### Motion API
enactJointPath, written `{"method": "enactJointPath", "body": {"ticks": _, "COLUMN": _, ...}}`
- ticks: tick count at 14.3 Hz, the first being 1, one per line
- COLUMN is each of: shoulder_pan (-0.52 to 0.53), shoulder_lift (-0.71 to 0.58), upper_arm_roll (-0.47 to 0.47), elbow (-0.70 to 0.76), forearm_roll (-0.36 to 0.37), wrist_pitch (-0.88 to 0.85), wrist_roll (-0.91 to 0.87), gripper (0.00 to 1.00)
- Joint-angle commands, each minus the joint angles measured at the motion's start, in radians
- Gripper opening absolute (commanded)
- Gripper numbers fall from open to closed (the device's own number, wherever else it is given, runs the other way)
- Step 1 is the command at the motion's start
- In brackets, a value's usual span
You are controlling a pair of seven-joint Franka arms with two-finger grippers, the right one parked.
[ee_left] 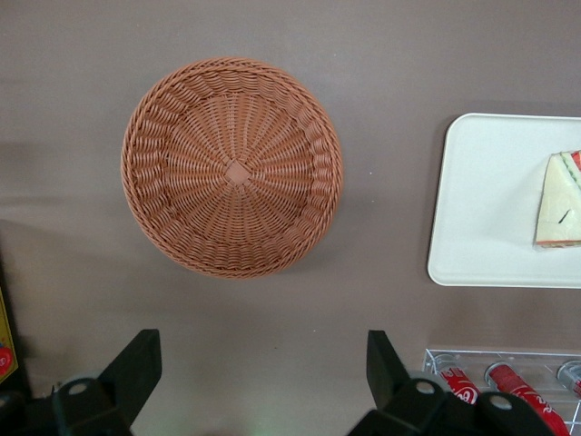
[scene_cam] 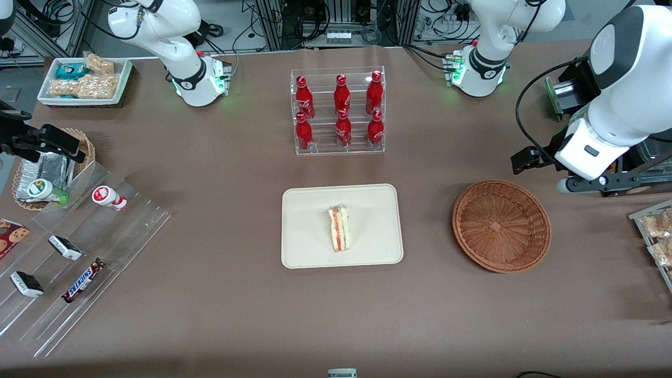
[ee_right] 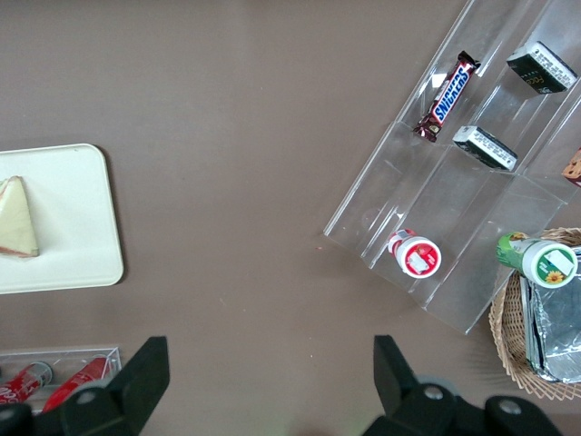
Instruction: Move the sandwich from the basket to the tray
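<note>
**On the tray: sandwich lies at rest, basket holds nothing**

On the flat cream-beige rectangular plastic tray [scene_cam: 315,210] I see the small triangular sandwich in clear wrap [scene_cam: 339,228]. It lies near the middle of the tray, with its red, orange and green filling edge turned up and toward the front camera. Nothing touches it.

Beside the tray, toward the working arm's end of the table, stands the round shallow reddish-brown wicker basket [scene_cam: 501,226]. It is apart from the tray, with a strip of brown table [scene_cam: 236,315] between them. In the left wrist view I look straight down into the basket [ee_left: 232,167], and I see only its woven floor.

My left gripper [ee_left: 263,372] hangs above the table, close to the basket and farther from the front camera than it. In the wrist view its two black fingers [ee_left: 134,368] stand wide apart, and between them I see only the brown cloth; they hold nothing. In the front view the gripper [scene_cam: 527,158] shows as a dark part under the white arm, higher than the basket rim.

Farther from the front camera than the tray stands a clear acrylic rack with six red cola bottles [scene_cam: 338,111]. Toward the parked arm's end lie a clear stepped acrylic stand with snack bars [scene_cam: 79,262] and a smaller wicker basket with foil packets [scene_cam: 47,168].
</note>
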Motion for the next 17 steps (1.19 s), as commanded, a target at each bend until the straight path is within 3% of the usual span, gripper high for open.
{"method": "enactJointPath", "body": {"ticks": 1, "shoulder_pan": 0.165, "shoulder_lift": -0.027, "upper_arm_roll": -0.178, "elbow": -0.011, "forearm_roll": 0.002, "wrist_pitch": -0.013, "wrist_roll": 0.014, "gripper": 1.0}}
{"method": "enactJointPath", "body": {"ticks": 3, "shoulder_pan": 0.283, "shoulder_lift": -0.03, "upper_arm_roll": -0.3, "elbow": -0.008, "forearm_roll": 0.002, "wrist_pitch": -0.015, "wrist_roll": 0.034, "gripper": 1.0}}
{"method": "enactJointPath", "body": {"ticks": 6, "shoulder_pan": 0.377, "shoulder_lift": -0.057, "upper_arm_roll": -0.393, "elbow": -0.006, "forearm_roll": 0.003, "wrist_pitch": -0.03, "wrist_roll": 0.051, "gripper": 1.0}}
{"method": "enactJointPath", "body": {"ticks": 15, "shoulder_pan": 0.337, "shoulder_lift": -0.083, "upper_arm_roll": -0.316, "elbow": 0.023, "forearm_roll": 0.009, "wrist_pitch": -0.049, "wrist_roll": 0.118, "gripper": 1.0}}
{"method": "enactJointPath", "body": {"ticks": 17, "shoulder_pan": 0.34, "shoulder_lift": -0.086, "upper_arm_roll": -0.316, "elbow": 0.02, "forearm_roll": 0.038, "wrist_pitch": -0.046, "wrist_roll": 0.118, "gripper": 1.0}}
